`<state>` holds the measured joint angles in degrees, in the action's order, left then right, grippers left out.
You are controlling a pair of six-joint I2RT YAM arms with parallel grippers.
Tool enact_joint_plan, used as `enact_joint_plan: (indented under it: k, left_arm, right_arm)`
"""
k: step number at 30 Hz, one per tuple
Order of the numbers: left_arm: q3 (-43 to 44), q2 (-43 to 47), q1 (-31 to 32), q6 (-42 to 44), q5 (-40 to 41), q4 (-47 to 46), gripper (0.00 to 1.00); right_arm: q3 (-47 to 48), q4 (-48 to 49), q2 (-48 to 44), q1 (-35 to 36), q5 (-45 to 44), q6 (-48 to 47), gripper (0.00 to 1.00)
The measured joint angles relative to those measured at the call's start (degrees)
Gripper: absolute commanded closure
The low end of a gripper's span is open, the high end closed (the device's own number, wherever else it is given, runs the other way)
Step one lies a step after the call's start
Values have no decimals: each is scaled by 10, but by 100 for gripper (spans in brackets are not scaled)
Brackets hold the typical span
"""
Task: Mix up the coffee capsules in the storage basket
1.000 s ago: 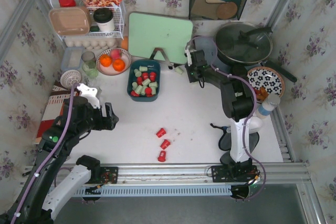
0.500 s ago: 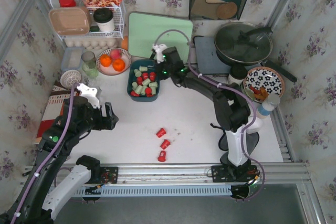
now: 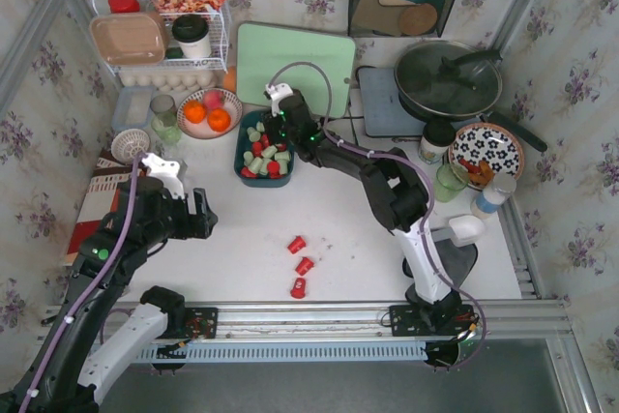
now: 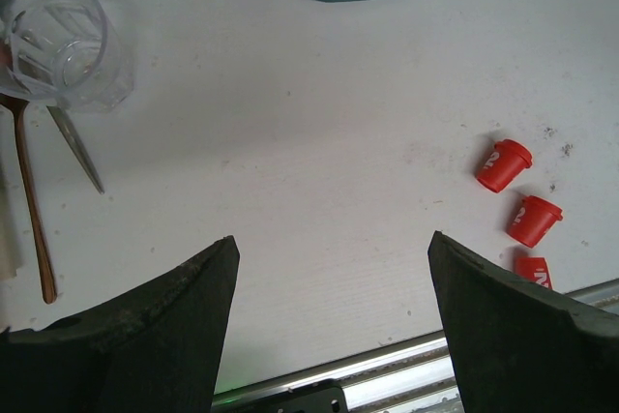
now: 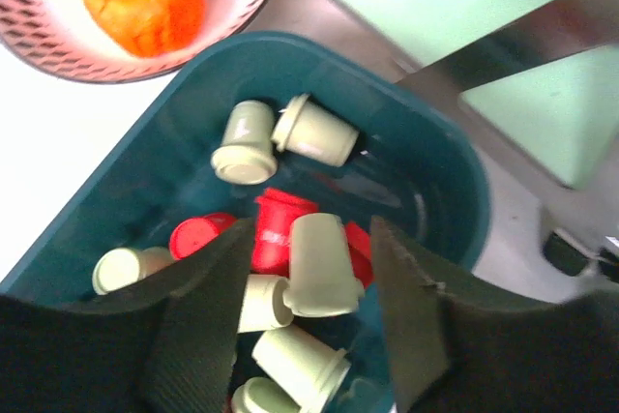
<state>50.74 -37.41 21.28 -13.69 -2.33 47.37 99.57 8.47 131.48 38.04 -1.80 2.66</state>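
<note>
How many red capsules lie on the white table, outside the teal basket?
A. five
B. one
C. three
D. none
C: three red capsules lie loose in a row on the table, well apart from the basket.

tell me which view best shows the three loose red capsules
Top external: all three red cup-shaped plastic capsules lie whole. Left wrist shows two larger, the third partly hidden. Right wrist misses them.

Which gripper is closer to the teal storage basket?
Right. The right gripper hangs just above the storage basket, over its capsules; the left gripper is well away, over the table.
</note>
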Motion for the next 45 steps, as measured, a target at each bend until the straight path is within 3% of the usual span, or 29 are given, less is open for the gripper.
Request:
enact_joint_plan:
  k: [4, 12, 23, 25, 28, 32, 38, 45]
  left_arm:
    - [0, -5, 0, 0, 2, 0, 18]
    - [0, -16, 0, -2, 5, 0, 18]
    - [6, -33, 0, -4, -9, 2, 18]
    - [8, -41, 0, -4, -16, 2, 18]
    - [12, -56, 0, -4, -24, 3, 17]
    - [13, -66, 0, -6, -42, 0, 16]
    - [6, -83, 7, -29, -75, -33, 16]
    - [-22, -186, 107, -80, -26, -104, 16]
  right_arm:
    - [-19, 28, -18, -1, -43, -9, 20]
    - [-147, 69, -170, 2, -80, -37, 19]
    - [-517, 154, -518, 16, -122, -50, 16]
    - [-586, 170, -579, 16, -143, -53, 1]
    - [-680, 218, -647, 16, -183, -61, 0]
    - [-781, 269, -694, 16, -256, -61, 0]
    - [-803, 330, -719, 13, -340, -57, 0]
    - [-811, 349, -715, 12, -389, -47, 0]
